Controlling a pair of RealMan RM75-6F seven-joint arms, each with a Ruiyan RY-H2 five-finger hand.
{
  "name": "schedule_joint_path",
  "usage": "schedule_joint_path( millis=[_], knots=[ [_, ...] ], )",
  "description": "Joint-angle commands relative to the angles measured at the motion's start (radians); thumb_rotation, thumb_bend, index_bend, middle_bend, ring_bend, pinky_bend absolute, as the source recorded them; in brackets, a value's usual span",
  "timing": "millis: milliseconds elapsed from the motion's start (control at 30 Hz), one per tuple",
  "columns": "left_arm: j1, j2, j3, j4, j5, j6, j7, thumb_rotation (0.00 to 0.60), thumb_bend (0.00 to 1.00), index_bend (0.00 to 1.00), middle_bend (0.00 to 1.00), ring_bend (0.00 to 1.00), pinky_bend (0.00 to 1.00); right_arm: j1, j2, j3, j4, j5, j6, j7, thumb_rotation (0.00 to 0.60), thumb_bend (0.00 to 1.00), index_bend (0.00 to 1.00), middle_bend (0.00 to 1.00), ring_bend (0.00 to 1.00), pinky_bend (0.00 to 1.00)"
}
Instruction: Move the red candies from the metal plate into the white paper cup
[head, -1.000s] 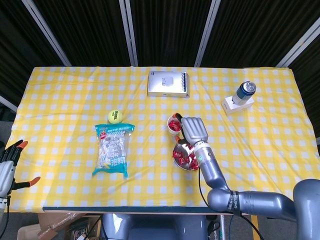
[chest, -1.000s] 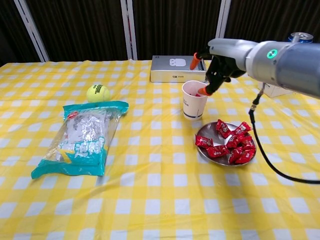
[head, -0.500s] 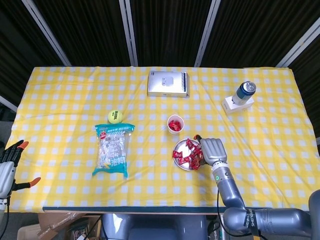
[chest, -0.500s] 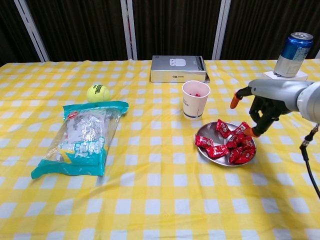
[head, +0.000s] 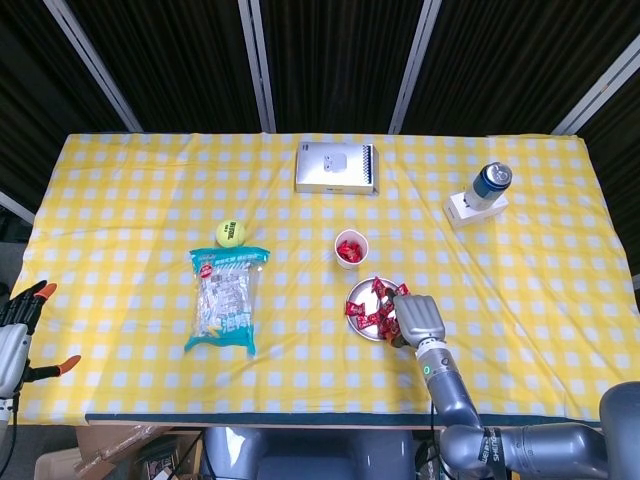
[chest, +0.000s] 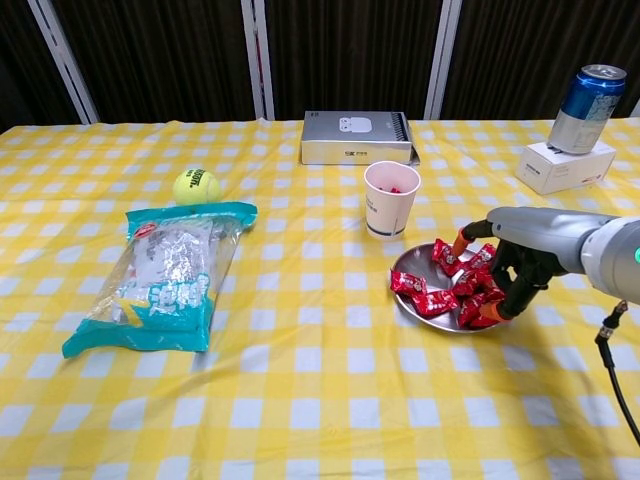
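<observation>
The white paper cup (head: 350, 250) (chest: 391, 199) stands upright with some red candies showing inside. Just in front of it sits the metal plate (head: 353, 302) (chest: 412, 264), holding several red candies (head: 371, 309) (chest: 433, 300). My right hand (head: 418, 318) (chest: 517, 262) is low over the plate's right side. Its fingertips (chest: 503, 311) reach down among the candies and the thumb stays apart, with no candy visibly gripped. My left hand (head: 17, 318) hangs off the table's left edge, fingers spread and empty; it shows only in the head view.
A tennis ball (head: 230, 232) (chest: 197, 186) and a clear snack bag (head: 227, 297) (chest: 165, 275) lie on the left. At the back stands a white box (head: 336, 168) (chest: 357, 137). A blue can (head: 491, 180) (chest: 588, 95) rests on a small white box at the right.
My right hand left the cup's rim, swung right and down, and has now lowered onto the candies at the plate's right side. The left hand has not moved.
</observation>
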Motion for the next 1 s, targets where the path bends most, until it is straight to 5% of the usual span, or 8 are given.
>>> schedule_joint_path(
  millis=[33,767,1000],
  knots=[
    [-0.001,0.0,-0.001,-0.004,0.0,0.0,0.003,0.6,0.0,0.0,0.0,0.0,0.0,-0.002,-0.004,0.005,0.01,0.003,-0.002,-0.001,0.6,0.35,0.19,0.75,0.78,1.0],
    [-0.004,0.002,-0.003,-0.012,-0.011,-0.008,0.011,0.6,0.0,0.0,0.0,0.0,0.0,0.007,-0.028,0.021,0.078,0.09,-0.065,-0.047,0.6,0.33,0.18,0.75,0.79,1.0],
    [-0.004,0.003,-0.003,-0.01,-0.011,-0.008,0.007,0.6,0.0,0.0,0.0,0.0,0.0,0.014,-0.052,0.026,0.109,0.104,-0.083,-0.053,0.6,0.33,0.4,0.75,0.78,1.0]
  ],
)
